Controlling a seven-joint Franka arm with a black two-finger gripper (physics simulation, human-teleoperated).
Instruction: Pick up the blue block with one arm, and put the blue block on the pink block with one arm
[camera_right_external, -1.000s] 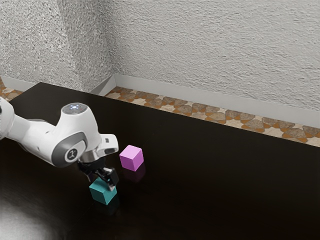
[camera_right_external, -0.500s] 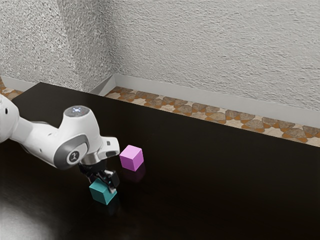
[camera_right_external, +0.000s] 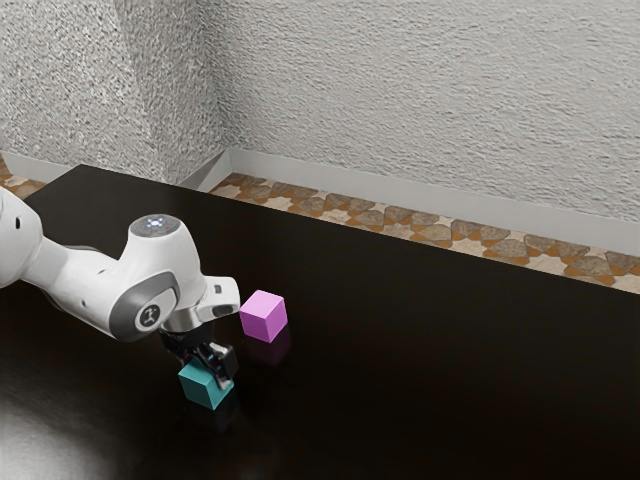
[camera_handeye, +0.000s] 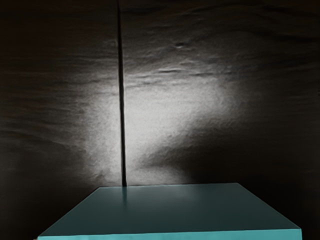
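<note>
Presently, the pincer (camera_right_external: 207, 362) is positioned at the top of the blue block (camera_right_external: 203, 389), which sits on the dark desk (camera_right_external: 430, 380) directly beneath it. Whether the pincer is clamped on the block or merely set around it cannot be determined. The pink block (camera_right_external: 263, 315) is located near the pincer, toward the back wall and the exterior view's right, and is kept apart from the blue block.

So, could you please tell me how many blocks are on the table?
2. The blue block lies on the table nearer the camera; the pink block stands apart from it, farther back and toward the exterior view's right. None seems hidden.
</note>
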